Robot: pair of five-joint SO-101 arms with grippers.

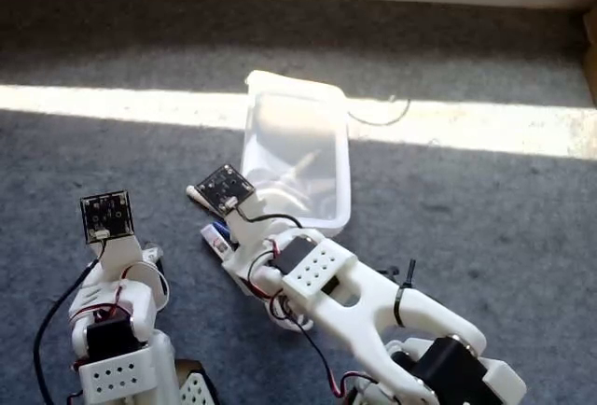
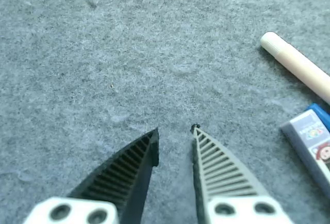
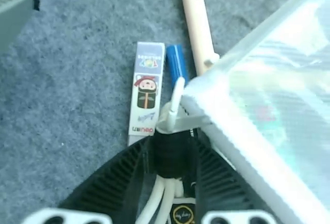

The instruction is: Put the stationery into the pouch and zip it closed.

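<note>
Pouch (image 1: 280, 116), translucent, lies on grey carpet (image 1: 485, 218) in the high view, with pale items blurred inside and the right arm's wrist over its near corner. In the left wrist view, the left gripper (image 2: 175, 133) hangs slightly open and empty above the carpet, near a pen (image 2: 296, 66) and an eraser (image 2: 309, 141). In the right wrist view, the right gripper (image 3: 172, 149) is slightly open at the pouch's corner. The eraser's sleeve bears a cartoon figure and small print.
</note>
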